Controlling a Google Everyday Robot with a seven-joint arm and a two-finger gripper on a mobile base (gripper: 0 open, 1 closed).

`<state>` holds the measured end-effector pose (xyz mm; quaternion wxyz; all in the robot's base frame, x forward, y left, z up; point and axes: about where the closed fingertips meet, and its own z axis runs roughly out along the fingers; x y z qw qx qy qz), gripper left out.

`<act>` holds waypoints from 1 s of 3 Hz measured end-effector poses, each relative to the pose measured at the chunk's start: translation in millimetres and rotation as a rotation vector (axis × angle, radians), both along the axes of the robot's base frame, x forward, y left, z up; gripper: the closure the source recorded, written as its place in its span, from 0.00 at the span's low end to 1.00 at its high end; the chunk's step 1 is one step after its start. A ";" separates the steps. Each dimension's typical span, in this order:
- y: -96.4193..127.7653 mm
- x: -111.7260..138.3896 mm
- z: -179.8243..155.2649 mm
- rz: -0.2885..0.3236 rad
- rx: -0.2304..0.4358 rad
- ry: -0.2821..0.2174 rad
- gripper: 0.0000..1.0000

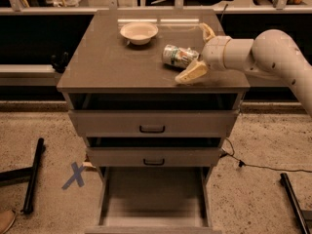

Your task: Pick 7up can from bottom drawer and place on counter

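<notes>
The 7up can (178, 56) lies on its side on the counter (105, 65), right of the middle. My gripper (191, 53) reaches in from the right at the can's right end. Its fingers (193, 72) are spread wide, one in front of the can and one behind it, and they do not clamp it. The bottom drawer (153, 199) stands pulled out below, and its flat grey floor shows nothing on it.
A white bowl (139, 32) sits on the counter behind and left of the can. The two upper drawers (152, 124) with black handles are slightly ajar. A black bar (32, 174) and a blue X mark (74, 175) lie on the floor at left, and a cable (258, 165) at right.
</notes>
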<state>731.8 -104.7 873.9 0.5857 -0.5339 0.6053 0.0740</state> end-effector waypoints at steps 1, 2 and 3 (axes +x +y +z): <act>-0.8 -0.2 0.5 -0.001 0.000 -0.001 0.00; -23.2 -10.8 21.4 -0.045 0.026 -0.058 0.00; -69.2 -40.8 53.4 -0.129 0.087 -0.150 0.00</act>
